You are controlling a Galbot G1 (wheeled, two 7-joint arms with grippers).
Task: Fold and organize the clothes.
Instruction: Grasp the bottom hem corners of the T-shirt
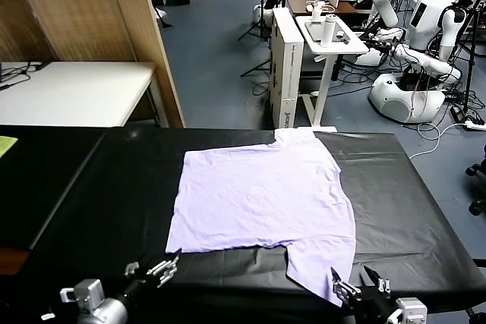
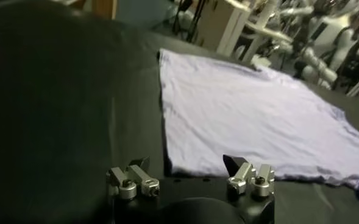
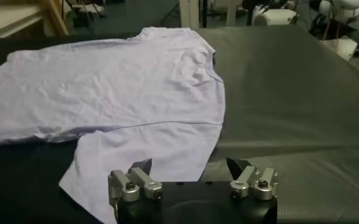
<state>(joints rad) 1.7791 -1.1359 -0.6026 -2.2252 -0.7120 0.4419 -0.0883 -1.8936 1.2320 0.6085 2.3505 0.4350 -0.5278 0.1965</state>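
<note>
The clothes are one light lavender T-shirt (image 1: 262,195) spread flat on the black table (image 1: 99,187), with one sleeve (image 1: 323,263) reaching toward the front edge. My left gripper (image 1: 163,267) hovers open at the front, just short of the shirt's near left corner (image 2: 173,164). In the left wrist view its jaws (image 2: 187,163) stand wide with only table and shirt (image 2: 252,115) edge between them. My right gripper (image 1: 353,282) is open over the front right, beside the sleeve's end. In the right wrist view, the gripper (image 3: 189,164) frames the sleeve (image 3: 149,146) without touching it.
A white table (image 1: 68,92) and a wooden panel (image 1: 129,36) stand behind on the left. A white cart (image 1: 326,36) and other robots (image 1: 425,28) stand beyond the table's far edge. A yellow-green item (image 1: 6,144) lies at the far left.
</note>
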